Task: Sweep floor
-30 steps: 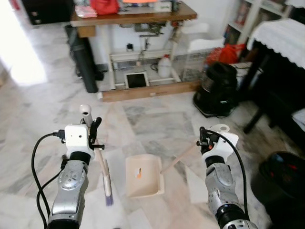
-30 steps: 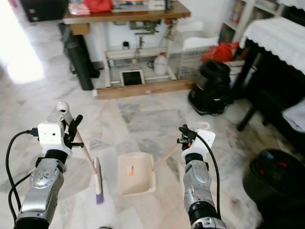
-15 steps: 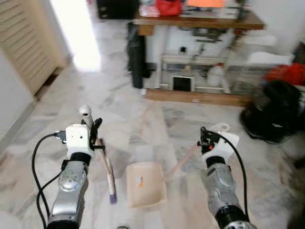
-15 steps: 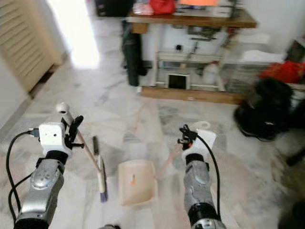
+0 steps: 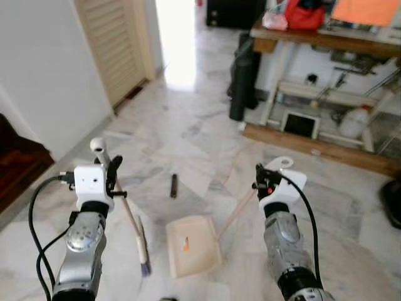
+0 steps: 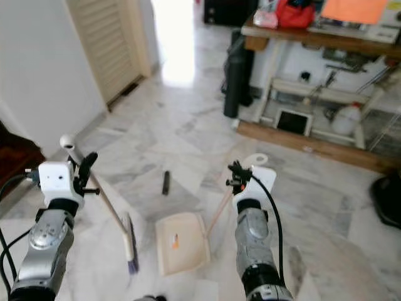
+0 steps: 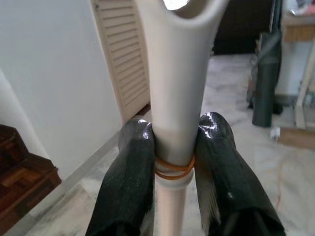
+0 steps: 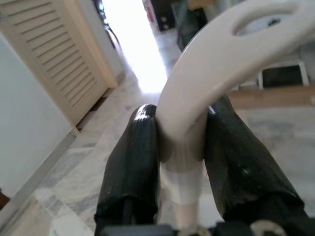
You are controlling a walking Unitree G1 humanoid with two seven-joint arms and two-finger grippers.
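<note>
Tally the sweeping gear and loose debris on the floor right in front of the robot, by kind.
Brooms: 1
Dustpans: 1
Dark stick-like items on the floor: 1
Total: 3

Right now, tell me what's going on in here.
The robot stands on the marble floor with sweeping gear in both arms. Its left claw is shut on the broom, bristles down by the floor. Its right claw is shut on the dustpan handle, with the dustpan beside the broom. A small dark object lies just ahead.
</note>
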